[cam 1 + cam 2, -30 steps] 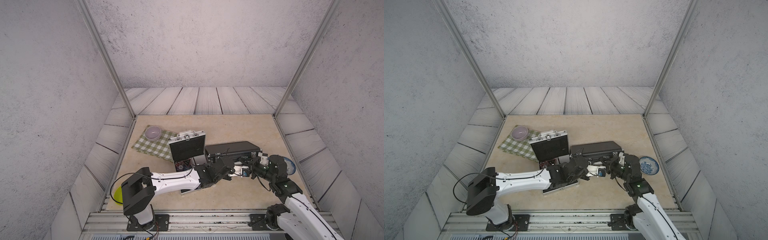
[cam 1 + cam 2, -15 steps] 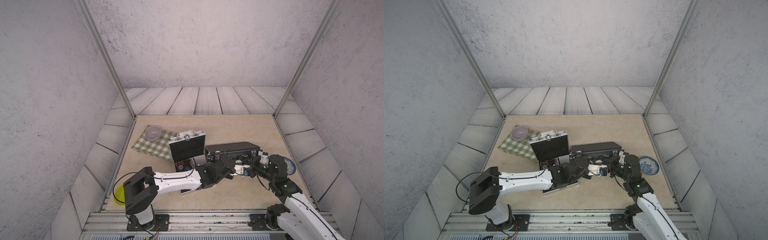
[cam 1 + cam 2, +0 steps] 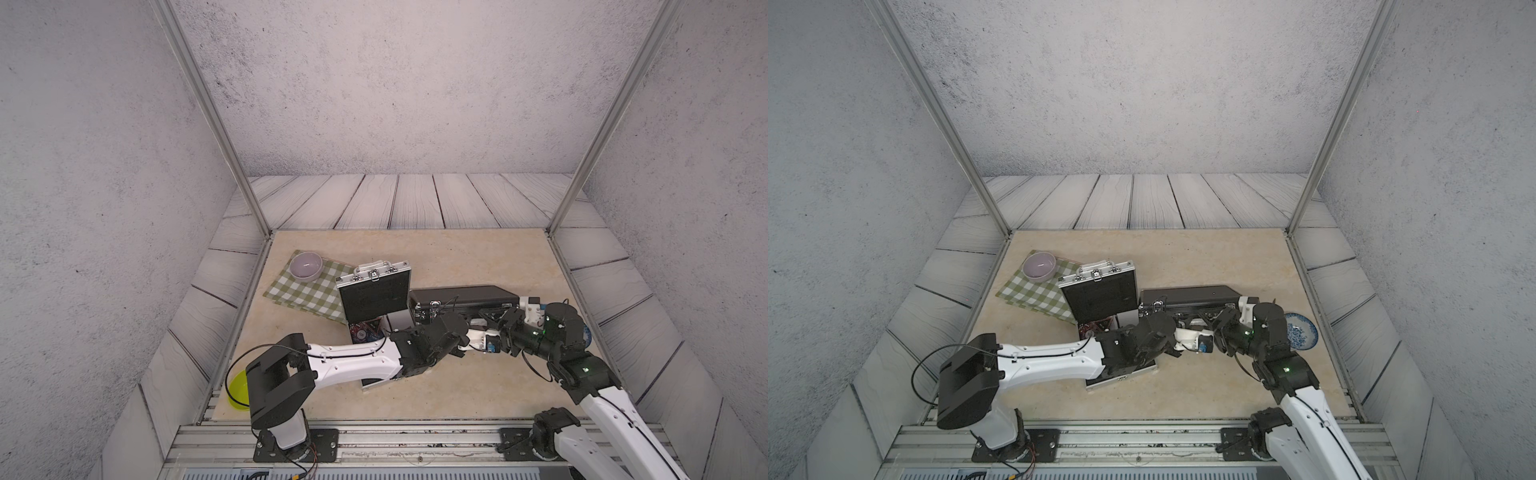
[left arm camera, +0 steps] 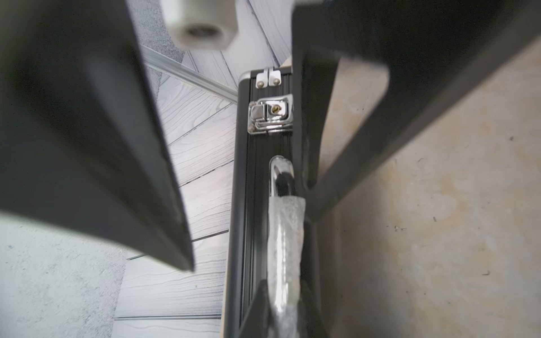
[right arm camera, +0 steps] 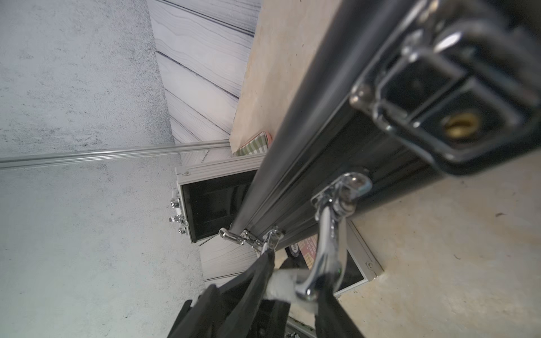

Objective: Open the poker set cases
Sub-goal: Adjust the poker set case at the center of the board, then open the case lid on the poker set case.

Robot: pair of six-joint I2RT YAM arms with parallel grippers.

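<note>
Black case [image 3: 465,293] closed, long axis side to side, latch edge facing arms; left gripper [image 5: 292,284] clamps handle [image 4: 285,222]; right gripper [image 3: 492,316], jaws parted, at handle too.

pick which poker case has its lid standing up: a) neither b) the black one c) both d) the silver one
d: the silver case has its lid raised upright, showing black lining, while the black case is held up by its handle with its lid down.
</note>
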